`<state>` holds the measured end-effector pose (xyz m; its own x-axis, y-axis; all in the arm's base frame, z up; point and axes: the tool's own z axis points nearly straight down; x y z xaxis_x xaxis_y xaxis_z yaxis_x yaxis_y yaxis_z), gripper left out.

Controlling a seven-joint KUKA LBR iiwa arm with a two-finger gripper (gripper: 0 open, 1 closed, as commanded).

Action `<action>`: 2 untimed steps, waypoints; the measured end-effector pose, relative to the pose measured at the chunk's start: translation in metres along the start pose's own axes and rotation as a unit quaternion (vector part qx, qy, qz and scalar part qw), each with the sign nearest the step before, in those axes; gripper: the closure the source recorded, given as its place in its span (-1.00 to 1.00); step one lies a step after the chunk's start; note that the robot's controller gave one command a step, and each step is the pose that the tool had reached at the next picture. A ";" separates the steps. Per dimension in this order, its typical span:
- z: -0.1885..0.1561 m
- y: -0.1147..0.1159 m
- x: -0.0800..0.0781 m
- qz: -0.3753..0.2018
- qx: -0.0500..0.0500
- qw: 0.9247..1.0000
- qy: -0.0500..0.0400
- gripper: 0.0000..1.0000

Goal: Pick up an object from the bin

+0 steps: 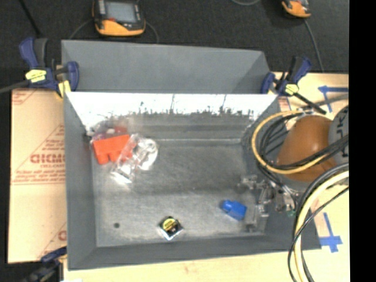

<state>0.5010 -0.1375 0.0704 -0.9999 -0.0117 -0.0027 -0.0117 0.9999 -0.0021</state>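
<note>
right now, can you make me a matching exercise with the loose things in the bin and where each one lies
Things:
1. orange block
2. clear plastic wrapper
3. blue piece
4. small black and yellow thing

Places:
A. low in the view, about mid-width, lying alone
B. lower right, just left of the tool
C. upper left, furthest left of all
D. up against the orange block's right side

Pairs: 1-C, 2-D, 3-B, 4-A
</note>
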 end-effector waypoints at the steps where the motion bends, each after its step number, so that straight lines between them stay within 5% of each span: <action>1: -0.001 0.056 0.014 -0.038 -0.001 0.999 -0.003 -1.00; 2: -0.001 0.054 0.015 -0.039 0.000 0.999 -0.002 1.00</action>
<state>0.4854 -0.0836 0.0707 -0.9960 -0.0890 -0.0063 -0.0890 0.9960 -0.0025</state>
